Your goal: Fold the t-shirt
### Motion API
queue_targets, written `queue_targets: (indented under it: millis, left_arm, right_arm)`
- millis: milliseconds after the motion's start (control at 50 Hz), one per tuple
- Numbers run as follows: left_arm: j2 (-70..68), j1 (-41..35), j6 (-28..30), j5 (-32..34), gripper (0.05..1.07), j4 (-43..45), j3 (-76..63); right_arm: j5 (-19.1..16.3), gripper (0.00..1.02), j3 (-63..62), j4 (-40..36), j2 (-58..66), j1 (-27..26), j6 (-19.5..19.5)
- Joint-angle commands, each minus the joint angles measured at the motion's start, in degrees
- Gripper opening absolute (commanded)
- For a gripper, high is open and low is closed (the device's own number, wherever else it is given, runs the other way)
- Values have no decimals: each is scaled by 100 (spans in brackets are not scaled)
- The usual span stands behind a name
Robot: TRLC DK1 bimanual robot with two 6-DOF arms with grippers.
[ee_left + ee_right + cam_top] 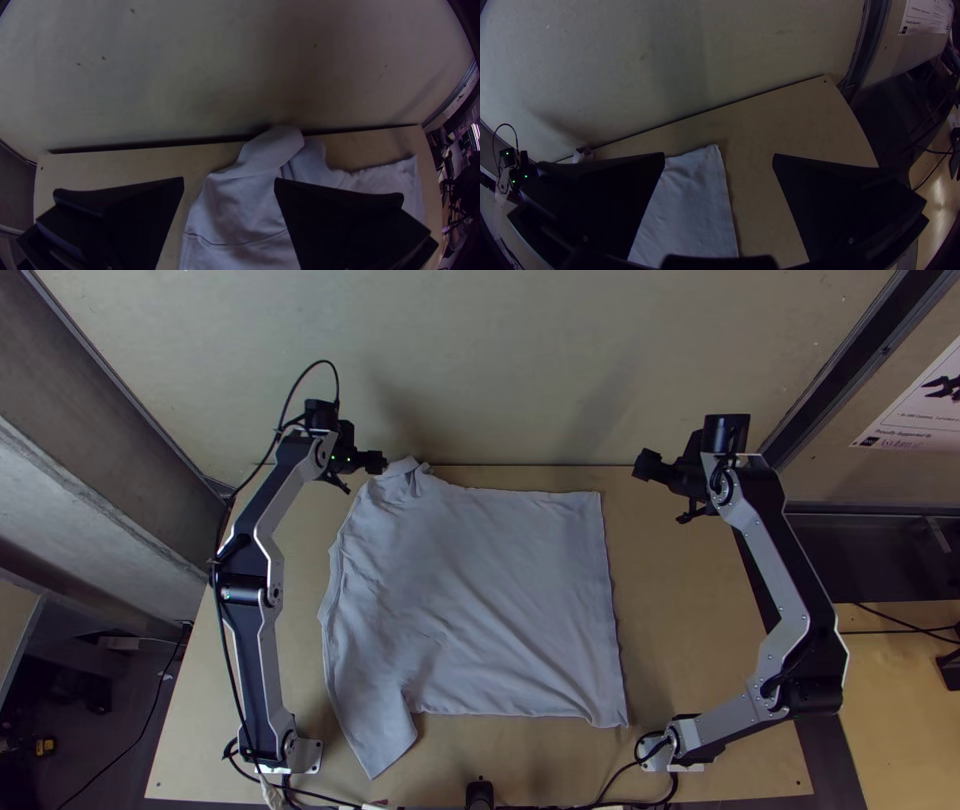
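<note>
Partly, the left fingers (374, 461) hide the t-shirt (480, 600) from their camera.

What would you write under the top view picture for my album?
Two robot arms beside a spread-out shirt, one sleeve pointing down.

- The pale grey t-shirt (490, 600) lay spread across the wooden table (690, 640)!
- One sleeve (378, 732) jutted toward the near edge; fabric (404, 478) bunched at the far one!
</note>
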Motion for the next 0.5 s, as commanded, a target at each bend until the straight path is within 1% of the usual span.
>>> queue_targets:
  millis: [0, 220, 480]
  left_arm:
    - [280, -61, 176, 43, 82, -48, 344]
    - [693, -87, 370, -80, 82, 58, 467]
    - [1168, -87, 414, -264, 82, 409, 634]
  right_arm:
    - [-77, 99, 140, -57, 168, -50, 124]
    - [-139, 99, 87, -92, 299, -111, 124]
    - [-183, 99, 131, -92, 414, -120, 106]
